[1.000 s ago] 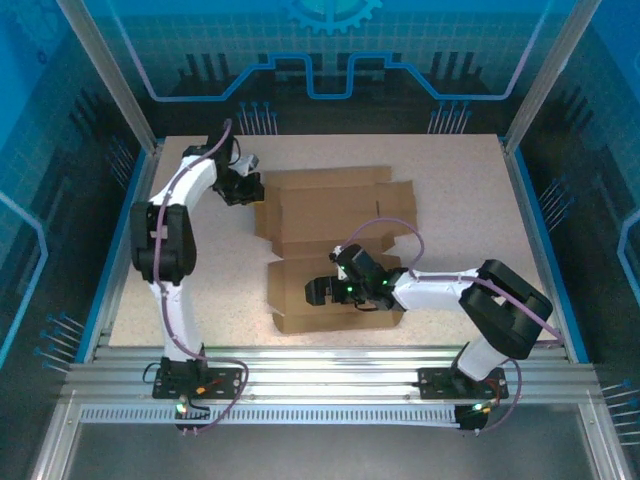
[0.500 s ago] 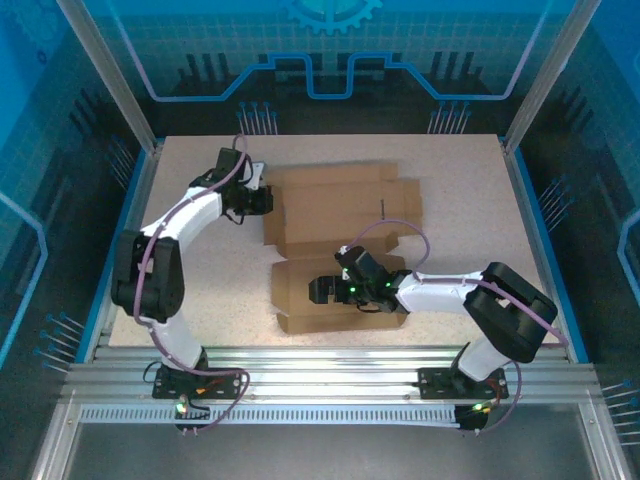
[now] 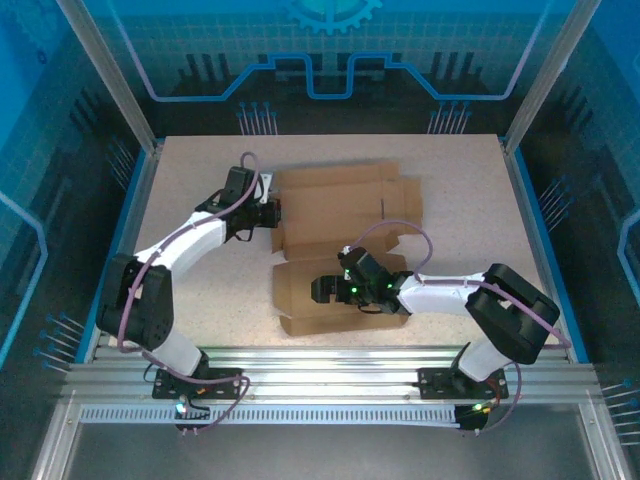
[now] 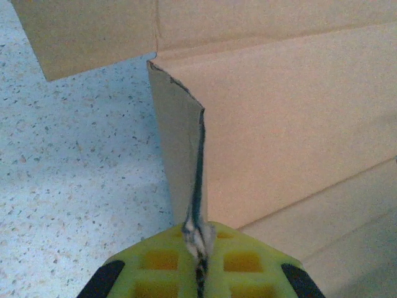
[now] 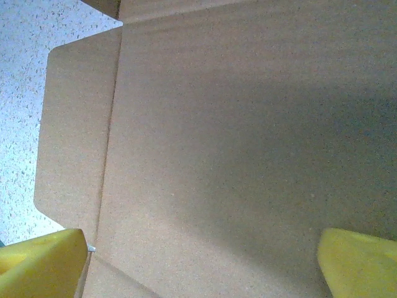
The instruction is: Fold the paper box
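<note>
Yellow fingertips (image 4: 158, 270) of the left gripper (image 4: 198, 257): report state. (Inspector)

Pressed together on a thin side flap of the paper box (image 3: 335, 225). The flap stands on edge between them, at the box's far left corner. (Technician)

Right gripper (image 3: 322, 291)? (Inspector)

Spread wide, closed on nothing. It sits low over the near panel, pointing left. The wrist view shows flat brown cardboard between its two yellow fingers (image 5: 40, 264). Contact with the panel cannot be confirmed. (Technician)

Box position? (Inspector)

Middle of the table (image 3: 200, 290), mostly unfolded. The far section spreads toward the back, with small flaps at its right edge. The near section lies under the right arm, its front edge near the table's near rim. A rounded flap extends from the near panel's left side, over the speckled surface. (Technician)

Arm layout? (Inspector)

Left arm reaches from its near-left base to the box's far left corner. Right arm bends in from the near right. (Technician)
</note>
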### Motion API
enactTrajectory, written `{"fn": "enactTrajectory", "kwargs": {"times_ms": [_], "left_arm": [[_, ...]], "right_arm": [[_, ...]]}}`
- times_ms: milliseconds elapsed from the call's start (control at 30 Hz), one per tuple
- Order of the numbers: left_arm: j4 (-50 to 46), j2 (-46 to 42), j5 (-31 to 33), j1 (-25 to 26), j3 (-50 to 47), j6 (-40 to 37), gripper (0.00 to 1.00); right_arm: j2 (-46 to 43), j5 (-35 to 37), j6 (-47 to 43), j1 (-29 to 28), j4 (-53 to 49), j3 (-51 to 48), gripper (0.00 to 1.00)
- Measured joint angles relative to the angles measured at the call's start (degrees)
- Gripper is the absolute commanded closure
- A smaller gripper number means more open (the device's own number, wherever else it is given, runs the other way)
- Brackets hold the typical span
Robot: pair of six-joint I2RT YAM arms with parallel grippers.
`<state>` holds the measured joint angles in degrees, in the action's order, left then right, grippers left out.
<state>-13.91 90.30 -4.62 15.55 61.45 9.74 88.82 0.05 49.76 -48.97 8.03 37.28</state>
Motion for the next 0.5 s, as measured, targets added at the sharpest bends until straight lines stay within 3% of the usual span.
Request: {"fn": "enactTrajectory", "kwargs": {"times_ms": [500], "left_arm": [[5.73,-10.25,7.06,5.27,-11.76,5.88,0.99]], "right_arm": [[-0.15,1.97,1.09,-0.63,-0.02,-0.11,0.01]]}}
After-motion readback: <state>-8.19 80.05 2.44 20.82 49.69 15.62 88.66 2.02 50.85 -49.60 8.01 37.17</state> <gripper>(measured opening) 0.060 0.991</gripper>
